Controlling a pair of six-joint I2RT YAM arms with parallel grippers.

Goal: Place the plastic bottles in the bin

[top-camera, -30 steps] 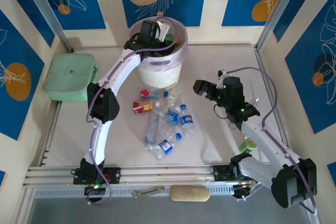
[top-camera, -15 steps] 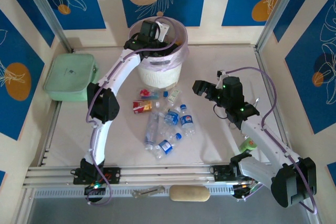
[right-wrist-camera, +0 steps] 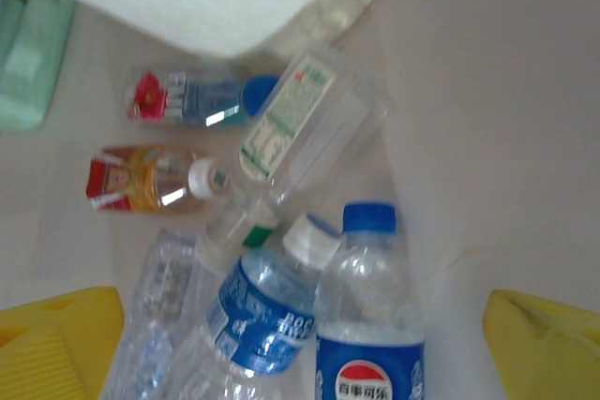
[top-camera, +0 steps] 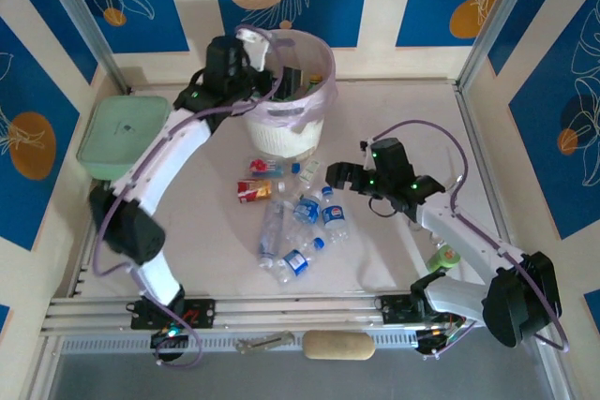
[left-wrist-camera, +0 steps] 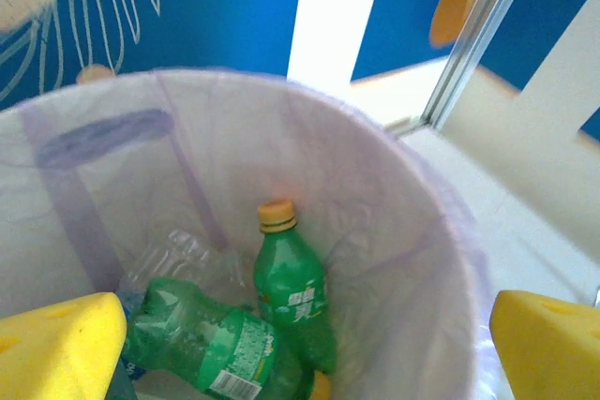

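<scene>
The round white bin [top-camera: 281,133], lined with a translucent pink-purple bag, stood at the far edge of the pale table [top-camera: 206,231], with two green yellow-capped bottles [left-wrist-camera: 292,292] inside. The left gripper [top-camera: 249,48] hung at its left rim, yellow pads [left-wrist-camera: 56,348] spread wide and holding nothing. The right gripper [right-wrist-camera: 300,344] hovered over the heap of clear blue-labelled plastic bottles [top-camera: 309,217] mid-table, its fingers equally wide and empty.

The bottles lay touching one another, so a closing finger would likely have nudged a neighbour and sent it rolling, or the smooth round body could have slipped out. The left arm, so near the rim, might have snagged the loose liner or tipped the bin. What looked like a lone green bottle [top-camera: 442,257] by the right edge could have been knocked by the right arm's elbow.
</scene>
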